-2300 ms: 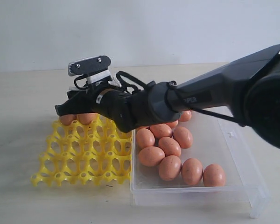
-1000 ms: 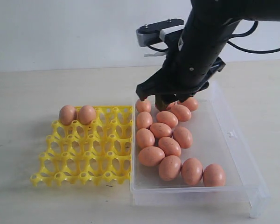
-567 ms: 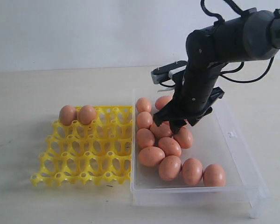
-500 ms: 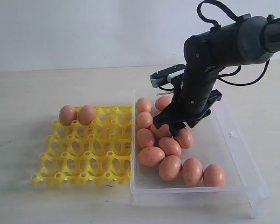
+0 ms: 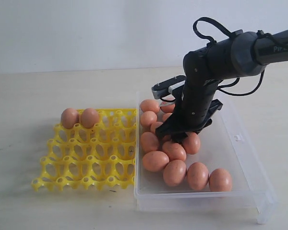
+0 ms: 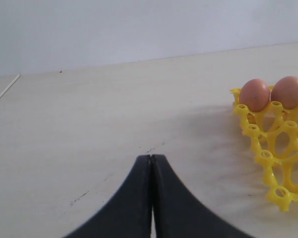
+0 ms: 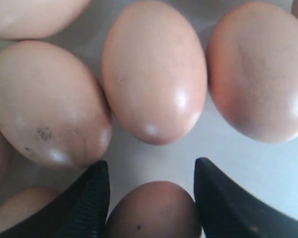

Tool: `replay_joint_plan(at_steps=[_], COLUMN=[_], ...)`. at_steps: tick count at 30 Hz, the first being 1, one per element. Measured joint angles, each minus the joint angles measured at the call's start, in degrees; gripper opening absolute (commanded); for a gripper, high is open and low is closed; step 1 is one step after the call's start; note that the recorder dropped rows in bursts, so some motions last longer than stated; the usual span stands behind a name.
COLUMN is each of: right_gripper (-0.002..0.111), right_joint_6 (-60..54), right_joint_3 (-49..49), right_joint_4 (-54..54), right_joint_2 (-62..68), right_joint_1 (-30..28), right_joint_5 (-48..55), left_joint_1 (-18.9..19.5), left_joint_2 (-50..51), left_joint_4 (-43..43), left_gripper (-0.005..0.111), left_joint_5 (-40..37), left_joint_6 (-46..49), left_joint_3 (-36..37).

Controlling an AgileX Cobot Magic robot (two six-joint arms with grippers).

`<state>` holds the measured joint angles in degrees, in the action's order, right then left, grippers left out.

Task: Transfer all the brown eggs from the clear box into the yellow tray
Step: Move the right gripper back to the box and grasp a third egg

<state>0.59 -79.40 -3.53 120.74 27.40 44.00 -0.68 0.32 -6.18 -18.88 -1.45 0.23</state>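
The yellow tray (image 5: 81,153) holds two brown eggs (image 5: 69,117) in its far-left cups; the left wrist view shows that tray (image 6: 275,148) and those eggs (image 6: 255,94) too. Several more brown eggs (image 5: 156,160) lie in the clear box (image 5: 242,158). My right gripper (image 5: 175,136) is lowered into the box among them. In the right wrist view it (image 7: 151,166) stands open, its fingers astride one egg (image 7: 151,210). My left gripper (image 6: 151,157) is shut on nothing above bare table, left of the tray, out of the exterior view.
The clear box sits right against the tray's right side. Eggs crowd the box's left half; one (image 7: 154,69) lies just ahead of the straddled egg, with others (image 7: 47,101) close beside it. The right part of the box floor (image 5: 230,143) is bare.
My right arm came off the tray's far-left corner, swung over the box and dropped among the eggs. In the last half second it sank lower and slightly left.
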Motion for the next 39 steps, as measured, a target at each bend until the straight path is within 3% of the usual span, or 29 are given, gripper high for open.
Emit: replay_joint_plan(at_steps=[20,23,27,39], right_gripper=[0.049,0.036,0.000,0.000], right_joint_6=[5.9,6.7,6.7,4.2], right_joint_3=[-0.1,-0.1,-0.1,-0.1], right_joint_4=[2.5,2.5,2.5,3.1], right_joint_2=[0.3,0.3,0.3,0.0], right_joint_1=[0.0,0.0,0.0,0.0], right_joint_5=[1.3,1.4,1.6,2.0], left_joint_1=[0.0,0.0,0.0,0.0], left_joint_2=[0.0,0.0,0.0,0.0], left_joint_4=[0.0,0.0,0.0,0.0], left_gripper=[0.000,0.000,0.000,0.000], left_joint_5=[0.0,0.0,0.0,0.0], left_joint_6=[0.0,0.0,0.0,0.0], left_joint_3=[0.0,0.0,0.0,0.0])
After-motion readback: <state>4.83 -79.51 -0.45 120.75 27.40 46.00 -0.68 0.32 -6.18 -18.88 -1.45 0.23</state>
